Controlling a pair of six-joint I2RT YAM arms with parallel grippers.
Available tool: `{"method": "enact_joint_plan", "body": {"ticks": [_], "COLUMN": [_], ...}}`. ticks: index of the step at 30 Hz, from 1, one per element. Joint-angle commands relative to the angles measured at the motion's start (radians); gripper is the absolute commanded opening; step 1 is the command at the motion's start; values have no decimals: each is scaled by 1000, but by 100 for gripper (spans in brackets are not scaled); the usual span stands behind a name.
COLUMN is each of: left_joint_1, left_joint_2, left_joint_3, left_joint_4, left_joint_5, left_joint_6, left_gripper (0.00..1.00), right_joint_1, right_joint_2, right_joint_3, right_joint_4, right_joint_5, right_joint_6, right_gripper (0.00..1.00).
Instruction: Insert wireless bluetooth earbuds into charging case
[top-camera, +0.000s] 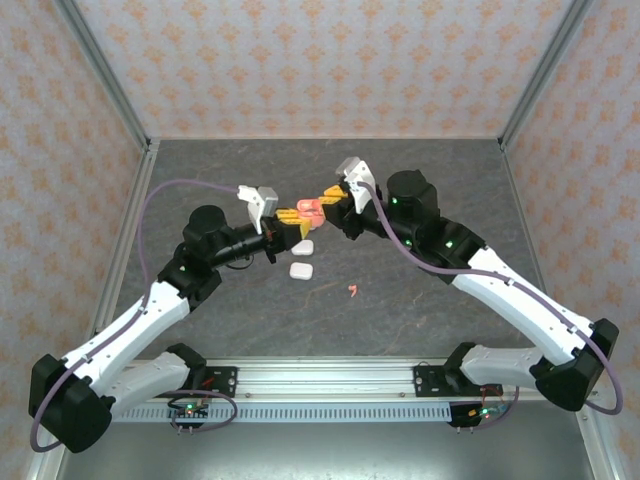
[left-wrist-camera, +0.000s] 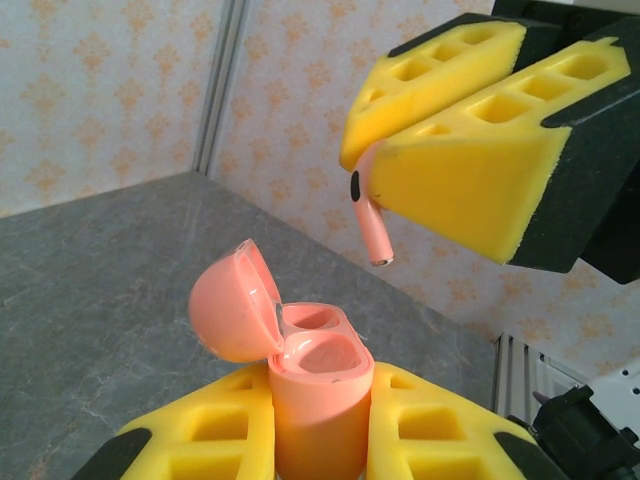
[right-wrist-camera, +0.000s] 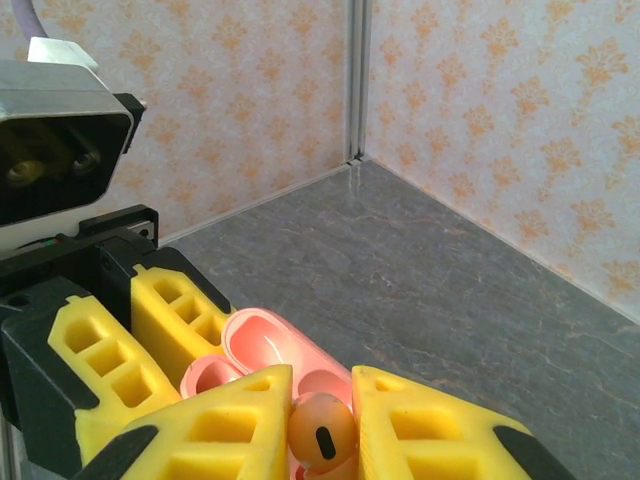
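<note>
Left wrist view: left gripper (left-wrist-camera: 320, 425) clamps the open case (left-wrist-camera: 305, 355), bottom centre; right gripper (left-wrist-camera: 365, 160) pinches the earbud (left-wrist-camera: 370, 215) above-right of it, stem pointing down.

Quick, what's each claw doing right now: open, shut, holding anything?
Left gripper: shut on the pink charging case, whose lid is open.
Right gripper: shut on a pink earbud.

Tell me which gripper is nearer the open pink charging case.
Left. The left gripper is shut on the pink case, fingers clamping its sides. The right gripper hovers just above it, holding a pink earbud stem-down over the open sockets.
</note>
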Motion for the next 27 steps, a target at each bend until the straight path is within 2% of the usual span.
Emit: {"method": "enact_joint_plan", "body": {"ticks": [1, 27], "left_joint_1": [-10, -28], "left_joint_2": [4, 16], "left_joint_3": [38, 47], "left_joint_4": [51, 45], "left_joint_5": [49, 28], "left_joint_6": [30, 47], "left_gripper": [0, 0], "right_joint_1": [4, 6], "right_joint_2": [0, 49], "right_joint_3": [14, -9], "right_joint_4": [63, 18], "right_joint_5": [-41, -159], "right_joint_6": [-3, 27], "right_gripper": [20, 20]}}
